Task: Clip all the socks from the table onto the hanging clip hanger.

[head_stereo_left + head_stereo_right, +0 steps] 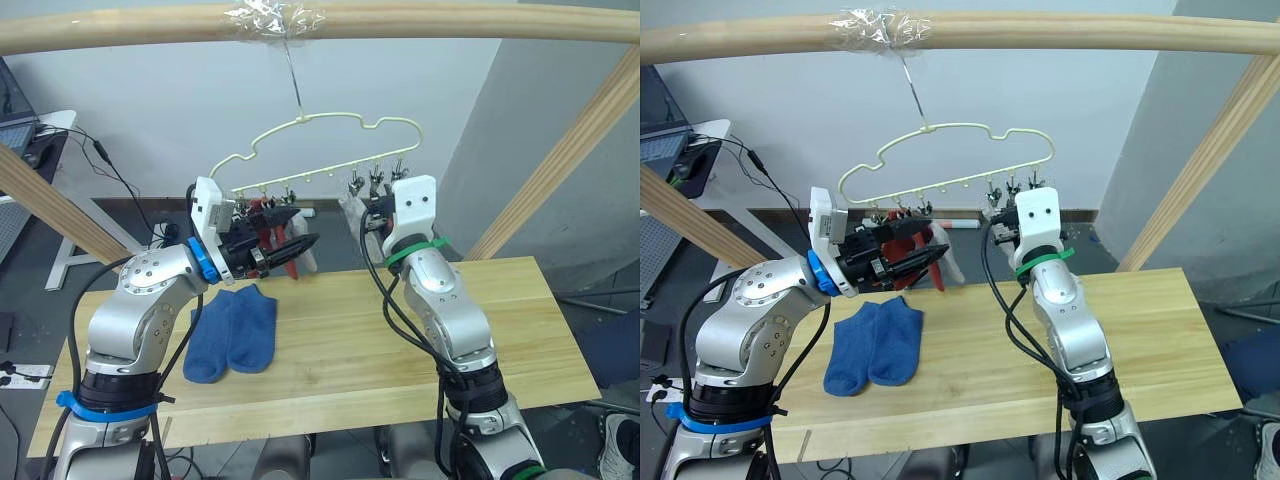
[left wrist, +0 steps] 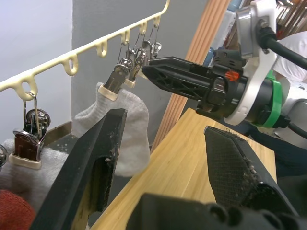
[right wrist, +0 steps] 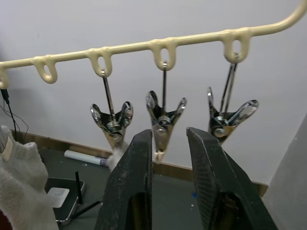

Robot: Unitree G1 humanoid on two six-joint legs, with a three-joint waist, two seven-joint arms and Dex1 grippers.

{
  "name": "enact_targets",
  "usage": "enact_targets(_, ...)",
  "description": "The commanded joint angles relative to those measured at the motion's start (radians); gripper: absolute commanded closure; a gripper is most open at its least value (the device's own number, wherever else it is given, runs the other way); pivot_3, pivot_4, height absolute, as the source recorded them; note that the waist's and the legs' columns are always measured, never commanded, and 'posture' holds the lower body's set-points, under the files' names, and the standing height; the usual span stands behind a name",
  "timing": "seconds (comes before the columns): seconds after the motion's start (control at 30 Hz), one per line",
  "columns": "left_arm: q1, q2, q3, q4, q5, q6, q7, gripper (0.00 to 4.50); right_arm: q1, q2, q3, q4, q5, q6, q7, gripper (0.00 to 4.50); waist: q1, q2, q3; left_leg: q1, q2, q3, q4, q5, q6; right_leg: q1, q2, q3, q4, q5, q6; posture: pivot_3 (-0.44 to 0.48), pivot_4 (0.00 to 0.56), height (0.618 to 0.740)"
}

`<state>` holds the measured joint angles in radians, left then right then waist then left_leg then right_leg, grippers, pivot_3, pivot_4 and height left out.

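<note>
Left hand: raised at the left part of the clip hanger, just in front of the hung socks; its two black fingers are seen spread apart in the left wrist view, with nothing between them.
Blue socks: two are laid side by side, touching, on the left half of the surface, toes toward the front edge, below the left hand.
Rust red socks: seen hanging from clips on the left part of the hanger, partly hidden behind the left hand; how many cannot be told.
Light grey socks: one is held by a clip and hangs beside the red ones; another grey piece is clipped at the near end of the row in the left wrist view.
Clip hanger: hung by its metal hook from a round wooden beam, where clear tape is wrapped; it is above the far edge of the surface.
Clips: three metal ones are seen dangling from loops on the right part of the rail; the leftmost holds a light grey sock, the other two are bare.
Right hand: raised up to the middle one of these three clips; its fingers are held slightly apart, the clip's tip sitting in the gap, and whether it is touched cannot be told.
</note>
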<state>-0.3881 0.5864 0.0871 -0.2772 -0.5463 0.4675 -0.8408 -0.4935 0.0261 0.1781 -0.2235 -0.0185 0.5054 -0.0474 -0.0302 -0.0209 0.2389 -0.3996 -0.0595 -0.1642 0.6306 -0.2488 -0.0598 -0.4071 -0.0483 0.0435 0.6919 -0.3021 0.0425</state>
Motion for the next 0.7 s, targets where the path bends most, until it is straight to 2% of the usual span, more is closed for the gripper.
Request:
enact_targets(0.03,-0.004,0.009,0.017,-0.020,-0.003,-0.023,-0.006,1.55,-0.034,0.022,-0.019,0.005,-0.002,-0.026,-0.003,3.33,-0.001,0.000,0.000,0.000,0.000,0.000,0.000,0.000,0.000,0.000,0.000,0.000,0.000,0.000,0.000,0.095,0.227,0.740)
enact_targets(0.7,-0.004,0.003,0.008,-0.024,-0.003,-0.028,0.001,1.55,-0.127,0.046,-0.040,0.121,-0.015,-0.103,-0.007,3.33,-0.001,0.000,0.000,0.000,0.000,0.001,0.000,0.000,0.000,-0.001,0.000,0.000,0.002,0.000,0.000,0.100,0.228,0.740)
